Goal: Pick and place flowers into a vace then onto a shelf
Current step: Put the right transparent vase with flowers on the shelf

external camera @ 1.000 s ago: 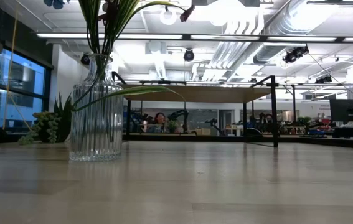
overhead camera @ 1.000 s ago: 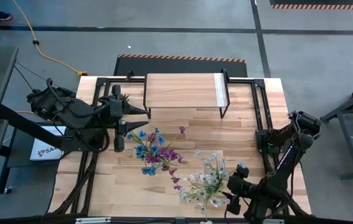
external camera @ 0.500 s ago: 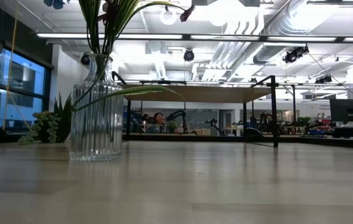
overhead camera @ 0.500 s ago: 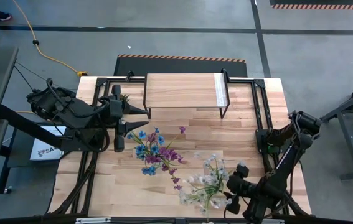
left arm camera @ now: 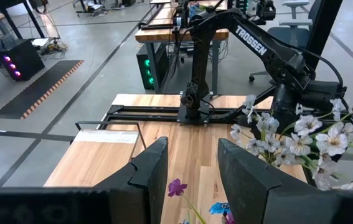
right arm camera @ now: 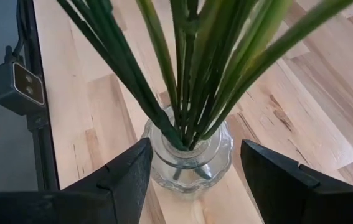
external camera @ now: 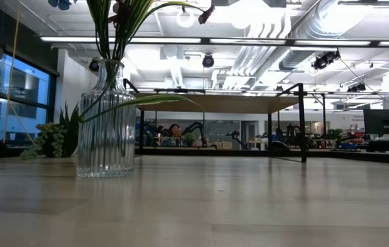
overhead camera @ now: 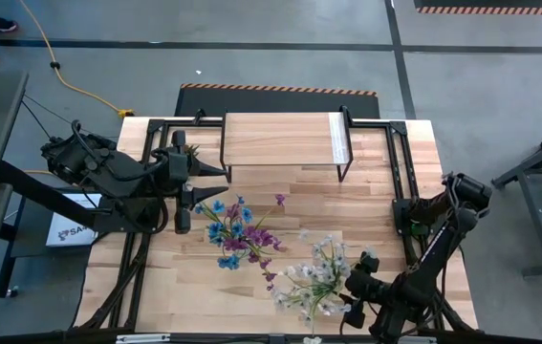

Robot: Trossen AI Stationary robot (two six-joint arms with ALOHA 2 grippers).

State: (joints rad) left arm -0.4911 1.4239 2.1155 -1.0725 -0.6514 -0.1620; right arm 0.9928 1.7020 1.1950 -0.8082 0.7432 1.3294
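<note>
My left arm reaches in from nine o'clock of the table, wrist level, and its gripper (overhead camera: 184, 196) sits a little toward ten o'clock from centre; my wrist camera shows both fingers (left arm camera: 148, 171) parted with a clear gap between them. My right arm folds back from four o'clock, elbow raised, its gripper (overhead camera: 358, 287) down at five o'clock near the front edge, fingers (right arm camera: 129, 174) spread wide.
</note>
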